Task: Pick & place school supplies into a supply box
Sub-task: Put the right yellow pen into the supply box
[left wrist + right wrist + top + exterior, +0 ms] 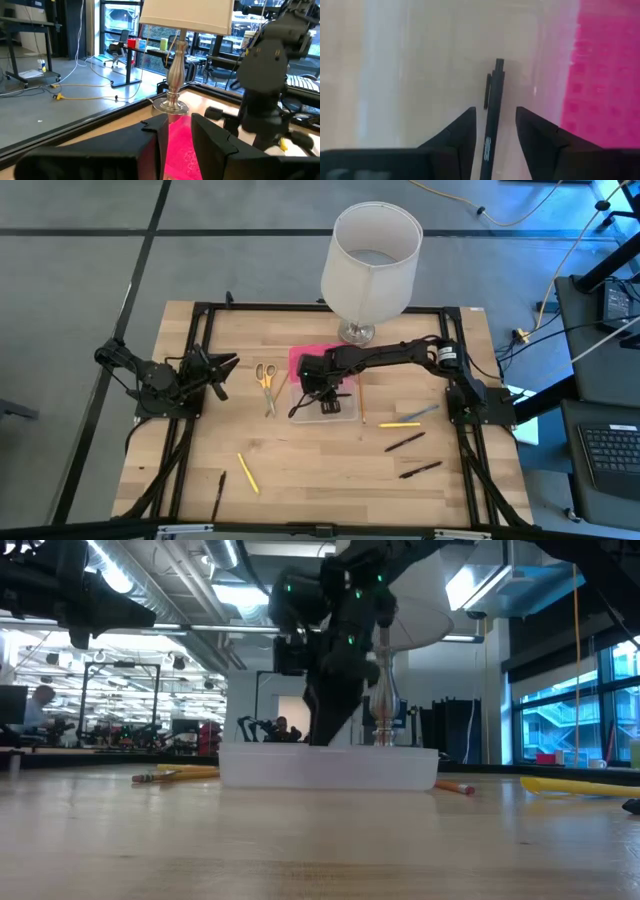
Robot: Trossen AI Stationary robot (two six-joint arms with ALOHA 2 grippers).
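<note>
Poised over the clear supply box (345,412), the right end effector (495,132) spreads its fingers narrowly around a black pen (492,117) lying between them, a light, stiff, slippery stick best pinched mid-barrel.

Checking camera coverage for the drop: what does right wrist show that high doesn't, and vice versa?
Only right wrist: the black pen's place between the right hand's open fingers, over the clear tray of the supply box.

Only high: the scissors, loose pencils and pens on the table, the lamp, and the left hand waiting at the left edge.

Both: the right hand over the box, its pink lid alongside.
</note>
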